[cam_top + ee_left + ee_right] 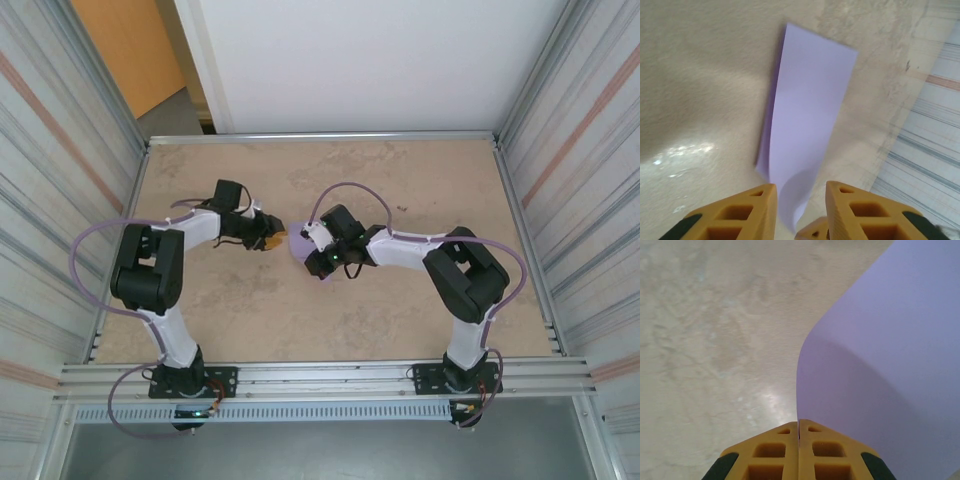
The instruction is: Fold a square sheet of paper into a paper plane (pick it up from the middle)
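The square sheet of paper point(297, 247) is lilac and lies at the table's middle, between both grippers. In the left wrist view the sheet point(807, 105) looks like a long strip that runs away from me, with its left edge curled up. My left gripper point(801, 186) is open, its fingers standing apart on either side of the strip's near end without pinching it. My right gripper point(798, 421) is shut on the edge of the sheet point(880, 365), which bulges up to its right. The right gripper's tip point(812, 231) pokes in under the left fingers. The paper plane is not made yet.
The beige stone-look tabletop point(400, 180) spreads out round the paper. A metal rail point(320, 135) borders the far side and striped walls point(590, 200) stand left and right. The table's edge and a wall point(940, 150) lie close on the left wrist view's right side.
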`<state>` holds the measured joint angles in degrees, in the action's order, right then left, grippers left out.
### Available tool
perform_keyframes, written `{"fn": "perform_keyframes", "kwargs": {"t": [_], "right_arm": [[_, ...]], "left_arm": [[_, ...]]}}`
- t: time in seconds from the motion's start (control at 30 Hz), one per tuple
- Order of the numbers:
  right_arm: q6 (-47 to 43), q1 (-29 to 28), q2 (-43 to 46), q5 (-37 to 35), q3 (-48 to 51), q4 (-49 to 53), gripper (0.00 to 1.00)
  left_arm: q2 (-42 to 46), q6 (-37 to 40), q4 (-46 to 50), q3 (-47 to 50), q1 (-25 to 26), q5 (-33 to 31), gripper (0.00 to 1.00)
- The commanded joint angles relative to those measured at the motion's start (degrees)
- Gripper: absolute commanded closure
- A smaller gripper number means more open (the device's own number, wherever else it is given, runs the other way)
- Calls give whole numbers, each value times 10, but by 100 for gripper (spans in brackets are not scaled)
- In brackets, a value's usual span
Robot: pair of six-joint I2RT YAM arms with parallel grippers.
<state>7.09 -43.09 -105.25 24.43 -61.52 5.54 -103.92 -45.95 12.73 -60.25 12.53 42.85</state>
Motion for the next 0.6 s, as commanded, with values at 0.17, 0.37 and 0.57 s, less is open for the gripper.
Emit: {"fn": "perform_keyframes", "kwargs": {"t": [0.17, 0.37, 0.57], "right_arm": [[49, -2, 13, 98, 21, -24, 94], [49, 1, 6, 101, 15, -11, 93], [56, 11, -7, 81, 0, 9, 93]], "left_arm": [[-63, 7, 6, -58, 46, -2, 74], [-113, 35, 61, -102, 59, -24, 78], [-139, 78, 141, -141, 69, -68, 81]]}}
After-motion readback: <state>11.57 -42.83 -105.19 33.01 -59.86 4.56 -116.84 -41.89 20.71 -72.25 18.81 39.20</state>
